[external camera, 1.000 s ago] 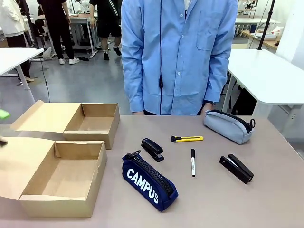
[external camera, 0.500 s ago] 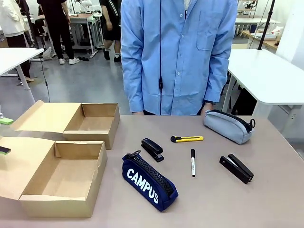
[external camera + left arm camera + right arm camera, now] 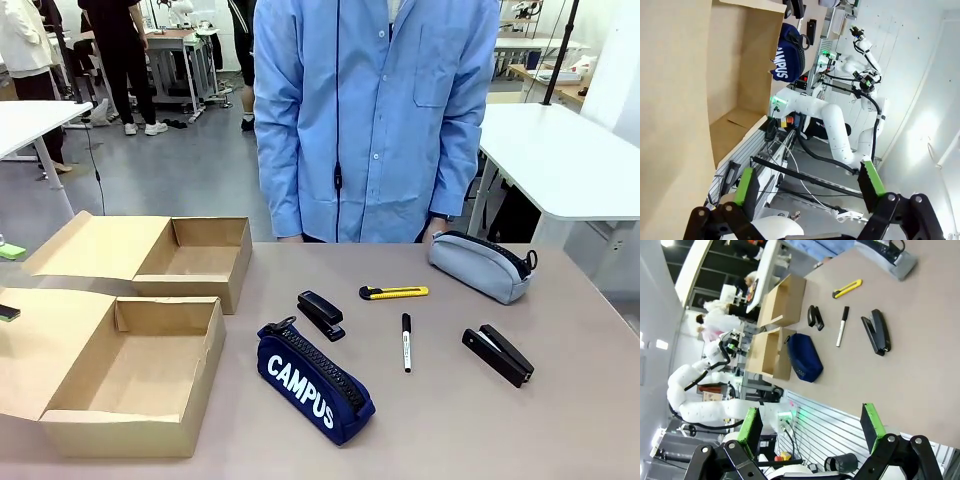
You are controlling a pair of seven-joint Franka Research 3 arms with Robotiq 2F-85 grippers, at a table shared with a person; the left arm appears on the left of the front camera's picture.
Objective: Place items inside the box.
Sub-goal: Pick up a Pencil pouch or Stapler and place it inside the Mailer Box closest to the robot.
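- Left end effector: green-padded fingers stand wide apart with nothing between them; it hangs off the worktop's left edge, beside the near cardboard box
- Right end effector: fingers spread apart and empty; it hangs out past the worktop's edge, well clear of all the items
- Near cardboard box: open, flap folded out to the left, nothing inside; sits at the near left corner of the worktop
- Far cardboard box: open and bare inside; just behind the near one, toward the far left corner
- Navy pencil case: printed "CAMPUS", zip up; lies slantwise near the front edge, just beside the near box's right wall
- First stapler: black, at mid-worktop, just behind the navy case
- Yellow utility knife: flat, lying along the far edge's direction, beyond the marker
- Black marker pen: lies pointing from near edge to far edge, between the two staplers
- Second stapler: black, toward the right edge
- Grey pencil case: near the far edge, toward the right corner; none of the items is in a box
- Person in a blue shirt: stands at the far edge
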